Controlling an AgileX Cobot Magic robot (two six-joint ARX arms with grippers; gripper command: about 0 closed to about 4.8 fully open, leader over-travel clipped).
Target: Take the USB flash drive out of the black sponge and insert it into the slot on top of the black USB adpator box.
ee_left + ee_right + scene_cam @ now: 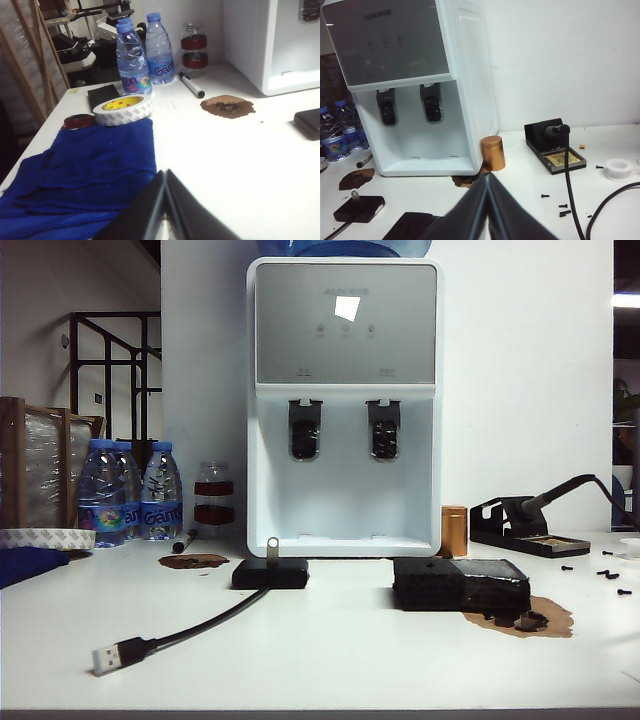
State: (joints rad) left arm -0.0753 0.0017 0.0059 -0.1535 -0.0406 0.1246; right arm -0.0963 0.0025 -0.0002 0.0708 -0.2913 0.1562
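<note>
While both grippers, left (166, 200) and right (488, 205), keep fingers pressed together, one USB flash drive (272, 545) stands in one black USB adpator box (270, 573).

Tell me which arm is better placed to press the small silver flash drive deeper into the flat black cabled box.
Left, probably. The silver flash drive stands in the flat black box, left of centre; the left gripper and right gripper are both shut.
</note>
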